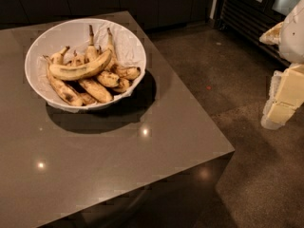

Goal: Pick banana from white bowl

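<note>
Banana: the long banana (80,70) lies on top of the pile inside the white bowl. It is mostly yellow and a little bent. It goes from left to right across the bananas under it, and its right end points up a bit.
White bowl: the white bowl (129,44) is big and round with plain sides. It sits on the far left part of the table, near the back edge. A dark shadow lies on the table in front of it and on its right.
Other bananas: the other bananas (97,90) are shorter and have many brown spots. Some lie flat under the long one. Some lean on the back of the bowl with their stems up.
Table: the table (118,175) is smooth, grey-brown and shiny. Little bright spots of light show on it in front of the bowl.
Tool: the tool (284,101) is at the far right edge, over the floor. It is well apart from the table and the bowl. It looks pale and blocky, and the edge cuts part of it off. It is open.
Arm: a white round part of the arm (295,27) is just above the tool.
Floor: the floor (223,75) is dark and speckled. It lies to the right of the table.
</note>
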Tool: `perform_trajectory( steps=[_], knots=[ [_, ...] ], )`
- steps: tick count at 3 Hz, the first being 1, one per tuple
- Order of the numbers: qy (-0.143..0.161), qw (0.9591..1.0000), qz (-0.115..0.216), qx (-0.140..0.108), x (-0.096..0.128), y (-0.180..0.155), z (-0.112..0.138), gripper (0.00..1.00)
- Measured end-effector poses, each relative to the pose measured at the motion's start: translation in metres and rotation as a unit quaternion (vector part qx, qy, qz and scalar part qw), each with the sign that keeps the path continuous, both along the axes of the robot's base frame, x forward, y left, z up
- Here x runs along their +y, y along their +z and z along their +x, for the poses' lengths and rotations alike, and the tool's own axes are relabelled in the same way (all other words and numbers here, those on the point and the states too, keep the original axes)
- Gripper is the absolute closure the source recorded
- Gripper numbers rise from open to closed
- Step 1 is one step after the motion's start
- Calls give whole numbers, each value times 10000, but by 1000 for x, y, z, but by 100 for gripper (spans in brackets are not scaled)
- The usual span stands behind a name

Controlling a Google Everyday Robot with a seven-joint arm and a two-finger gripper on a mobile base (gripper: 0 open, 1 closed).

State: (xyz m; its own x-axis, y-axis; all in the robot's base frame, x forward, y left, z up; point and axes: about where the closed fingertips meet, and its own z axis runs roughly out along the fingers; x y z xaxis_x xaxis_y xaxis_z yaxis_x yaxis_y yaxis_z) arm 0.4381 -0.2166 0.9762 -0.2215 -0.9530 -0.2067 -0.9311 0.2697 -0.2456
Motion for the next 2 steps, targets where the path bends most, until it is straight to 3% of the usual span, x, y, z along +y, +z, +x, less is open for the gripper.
perform_trajectory(
  steps=[1,2],
  knots=[
    [3,10000,13,-15,2,1,1,0],
    [203,9997,-85,-50,25,10,11,0]
  ],
)
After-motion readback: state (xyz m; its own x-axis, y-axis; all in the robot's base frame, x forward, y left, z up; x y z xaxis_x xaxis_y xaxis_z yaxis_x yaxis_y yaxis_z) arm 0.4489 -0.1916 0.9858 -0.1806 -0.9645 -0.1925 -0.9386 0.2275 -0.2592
